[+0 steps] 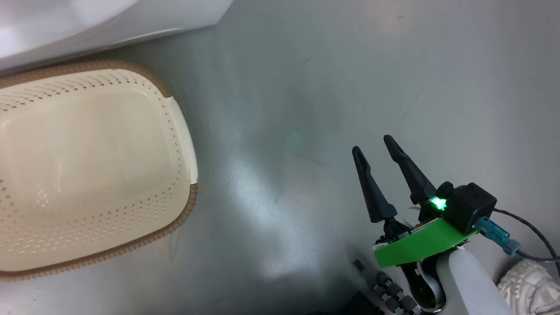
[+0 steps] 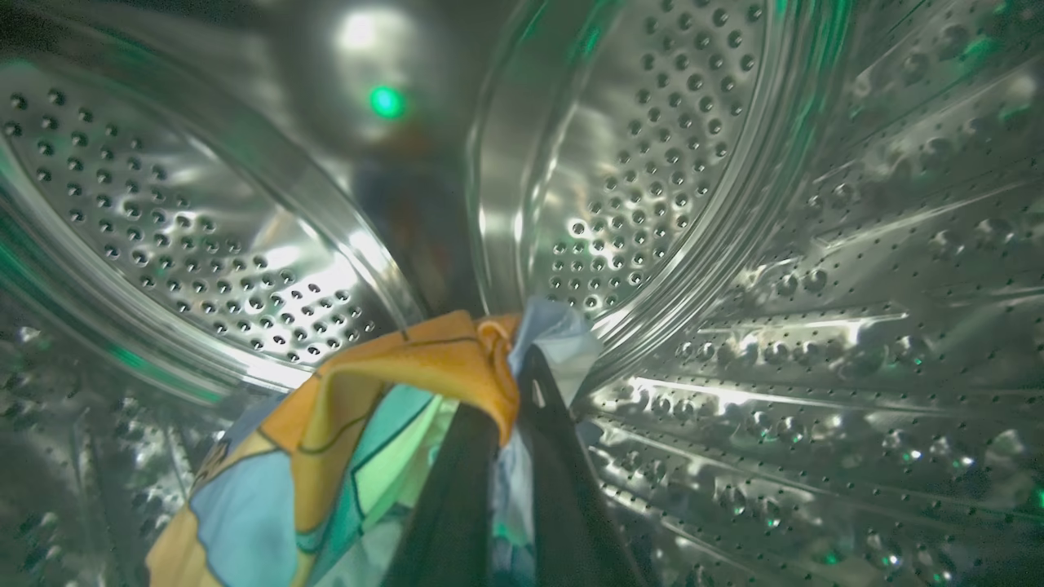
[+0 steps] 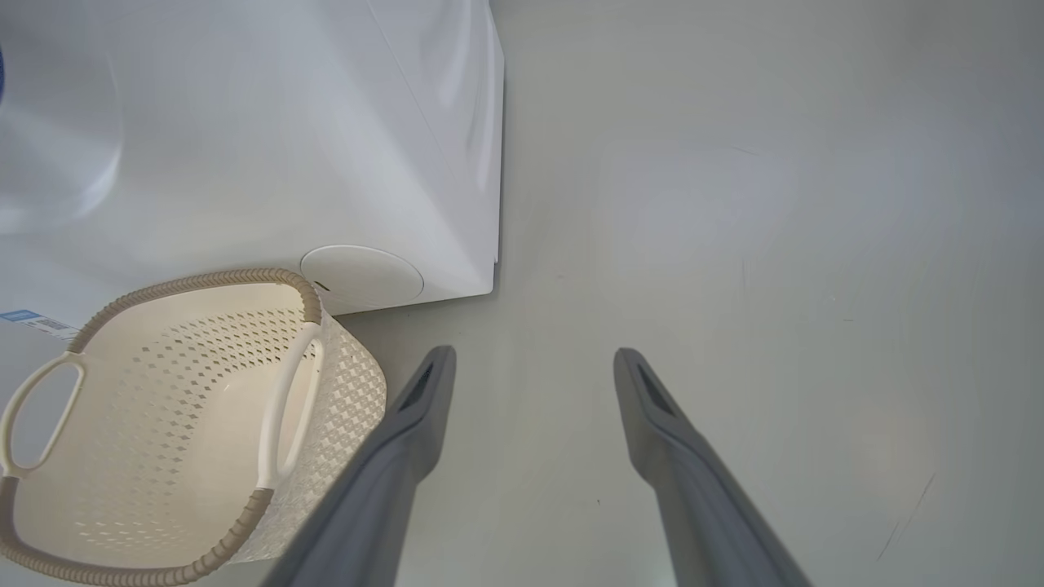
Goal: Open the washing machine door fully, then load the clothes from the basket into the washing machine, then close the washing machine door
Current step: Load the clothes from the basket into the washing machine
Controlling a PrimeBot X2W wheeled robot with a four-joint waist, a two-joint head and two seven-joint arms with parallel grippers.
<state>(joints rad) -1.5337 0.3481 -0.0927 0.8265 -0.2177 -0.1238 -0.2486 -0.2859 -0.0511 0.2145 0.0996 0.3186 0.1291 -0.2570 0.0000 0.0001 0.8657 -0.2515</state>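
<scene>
My left gripper [image 2: 522, 367] is inside the washing machine's steel perforated drum [image 2: 693, 163], shut on the clothes [image 2: 383, 408], a light blue and orange printed garment hanging from its fingertips. The cream basket [image 1: 181, 131] with a brown woven rim stands on the floor at the left of the head view with nothing in it, and it also shows in the right wrist view as the basket [image 3: 351, 391]. The white washing machine [image 3: 285, 122] stands just behind it. My right gripper [image 1: 375, 151] hovers open over bare floor to the right of the basket, holding nothing. The washing machine door is out of view.
Grey floor [image 1: 306, 87] spreads to the right of the basket and the washer. A person's white shoe [image 1: 531, 282] shows at the lower right corner of the head view. A round white cover [image 3: 363, 275] sits low on the washer's front, and a blue label [image 3: 33, 322] beside it.
</scene>
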